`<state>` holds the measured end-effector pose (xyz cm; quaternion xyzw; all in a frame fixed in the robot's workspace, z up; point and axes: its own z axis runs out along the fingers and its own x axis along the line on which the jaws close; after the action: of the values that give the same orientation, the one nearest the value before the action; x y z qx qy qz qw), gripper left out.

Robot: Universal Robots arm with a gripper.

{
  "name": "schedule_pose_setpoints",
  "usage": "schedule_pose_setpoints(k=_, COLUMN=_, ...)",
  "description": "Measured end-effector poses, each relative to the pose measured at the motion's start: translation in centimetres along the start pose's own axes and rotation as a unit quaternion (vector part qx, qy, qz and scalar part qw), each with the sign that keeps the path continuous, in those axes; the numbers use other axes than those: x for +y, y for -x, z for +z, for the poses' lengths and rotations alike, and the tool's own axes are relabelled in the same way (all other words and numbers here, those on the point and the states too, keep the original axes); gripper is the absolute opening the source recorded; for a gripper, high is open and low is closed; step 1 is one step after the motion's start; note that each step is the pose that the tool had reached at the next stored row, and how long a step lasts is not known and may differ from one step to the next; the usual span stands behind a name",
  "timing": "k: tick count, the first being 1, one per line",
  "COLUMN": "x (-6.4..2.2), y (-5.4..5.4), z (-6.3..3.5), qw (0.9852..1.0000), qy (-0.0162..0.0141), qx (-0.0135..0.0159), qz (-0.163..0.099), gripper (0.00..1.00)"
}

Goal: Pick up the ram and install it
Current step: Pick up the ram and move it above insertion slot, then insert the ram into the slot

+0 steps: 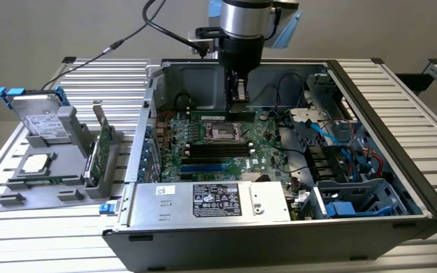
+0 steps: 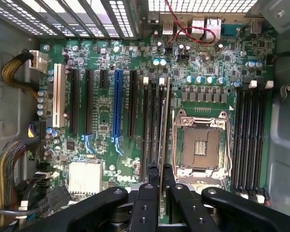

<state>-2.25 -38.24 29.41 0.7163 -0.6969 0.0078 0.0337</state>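
Slatted metal table (image 1: 29,244) carries open PC case (image 1: 279,253) lying on its side, motherboard (image 1: 171,162) facing up. Grey rack (image 1: 52,170) at exterior view's left holds hard drive (image 1: 40,119) and expansion card (image 1: 100,151). Arm (image 1: 245,23) reaches down into case. Fingers (image 2: 146,203) narrow, clamped on ram (image 2: 163,125), which stands on edge along memory slots (image 2: 152,125) just beside CPU socket (image 2: 200,145). Seated or not, cannot tell.

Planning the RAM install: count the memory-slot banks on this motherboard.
2: one bank on the CPU socket's side nearer the expansion slots, the other bank on its opposite side.
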Motion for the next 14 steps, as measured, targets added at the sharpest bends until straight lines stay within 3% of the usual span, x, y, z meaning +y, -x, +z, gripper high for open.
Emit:
schedule_pose_setpoints(k=2, x=0.00, y=0.00, z=0.37, qw=1.0000, qy=0.0000, qx=-0.0001, qz=0.000, gripper=0.14)
schedule_pose_setpoints(k=14, x=-0.02, y=0.00, z=0.39, qw=1.0000, qy=0.0000, qx=0.0000, qz=0.000, gripper=0.14)
